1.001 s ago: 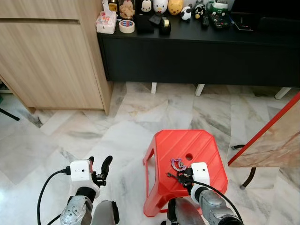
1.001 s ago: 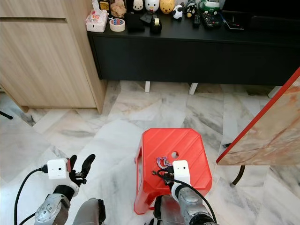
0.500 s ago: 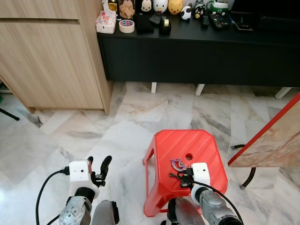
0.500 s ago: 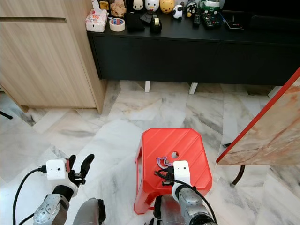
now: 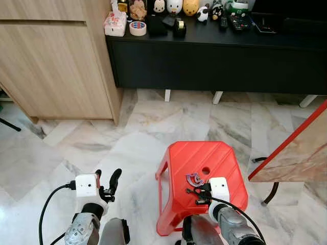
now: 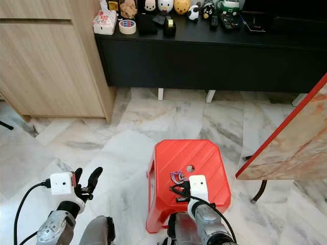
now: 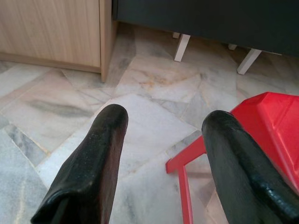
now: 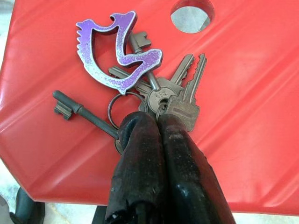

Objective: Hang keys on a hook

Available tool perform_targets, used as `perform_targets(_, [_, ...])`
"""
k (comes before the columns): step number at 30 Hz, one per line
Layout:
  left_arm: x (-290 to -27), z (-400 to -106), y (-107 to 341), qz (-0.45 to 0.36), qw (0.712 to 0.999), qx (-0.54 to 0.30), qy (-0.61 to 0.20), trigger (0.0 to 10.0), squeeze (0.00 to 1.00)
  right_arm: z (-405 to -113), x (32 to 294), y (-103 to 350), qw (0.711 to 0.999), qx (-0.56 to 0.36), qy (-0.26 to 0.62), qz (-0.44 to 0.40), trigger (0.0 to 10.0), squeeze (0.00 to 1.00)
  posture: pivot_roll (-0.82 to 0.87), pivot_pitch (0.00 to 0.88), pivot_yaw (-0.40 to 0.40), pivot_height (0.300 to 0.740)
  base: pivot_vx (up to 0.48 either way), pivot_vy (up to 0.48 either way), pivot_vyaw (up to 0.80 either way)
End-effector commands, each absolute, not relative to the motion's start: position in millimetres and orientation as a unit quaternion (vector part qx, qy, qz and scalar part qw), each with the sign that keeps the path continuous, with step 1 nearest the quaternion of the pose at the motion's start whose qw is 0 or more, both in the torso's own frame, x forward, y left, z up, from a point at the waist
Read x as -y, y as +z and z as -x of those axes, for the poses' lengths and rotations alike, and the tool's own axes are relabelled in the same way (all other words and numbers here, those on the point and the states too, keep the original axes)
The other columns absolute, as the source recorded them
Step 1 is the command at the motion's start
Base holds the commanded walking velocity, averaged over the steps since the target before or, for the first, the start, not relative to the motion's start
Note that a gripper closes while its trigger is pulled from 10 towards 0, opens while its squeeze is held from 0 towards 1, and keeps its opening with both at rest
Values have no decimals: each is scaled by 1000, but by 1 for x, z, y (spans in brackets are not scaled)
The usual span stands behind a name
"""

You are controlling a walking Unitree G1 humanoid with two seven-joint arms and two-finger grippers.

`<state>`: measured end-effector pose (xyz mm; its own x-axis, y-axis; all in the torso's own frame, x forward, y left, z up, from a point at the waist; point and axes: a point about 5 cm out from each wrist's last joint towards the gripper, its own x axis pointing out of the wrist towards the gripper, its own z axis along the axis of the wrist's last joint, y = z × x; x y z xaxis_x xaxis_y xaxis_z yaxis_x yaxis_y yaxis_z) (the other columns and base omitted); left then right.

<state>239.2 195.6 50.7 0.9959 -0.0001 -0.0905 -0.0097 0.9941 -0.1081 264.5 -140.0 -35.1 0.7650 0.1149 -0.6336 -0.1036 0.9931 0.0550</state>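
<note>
right gripper [image 8: 156, 122] jaws pinched on keys [image 8: 140, 88] on stool [image 5: 204, 153]; ring partly hidden. left gripper [image 7: 163, 126] jaws wide, empty.

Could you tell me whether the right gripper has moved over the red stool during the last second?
Barely: the right gripper, shut on the keys, stays just beside the hole in the red stool.
</note>
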Motion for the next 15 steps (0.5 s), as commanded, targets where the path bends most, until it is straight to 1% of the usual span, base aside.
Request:
perform_targets(1, [-195,-239,46,47,997,-57,1,10000,0,-262,148,-37,941,-337,36,-13,0,0,57,155,-110,635,0,0,0])
perform_targets(4, [-195,-241,47,47,997,-56,1,10000,0,-271,151,-28,951,-307,19,-26,0,0,57,140,-111,635,0,0,0])
perform_targets(7, [-195,-244,47,47,997,-53,2,10000,0,-283,156,-15,965,-256,-4,-51,0,0,52,123,-112,635,0,0,0])
perform_targets(15, [-193,-249,46,49,997,-52,1,10000,0,-290,157,0,979,-189,1,-71,0,0,44,87,-115,635,0,0,0])
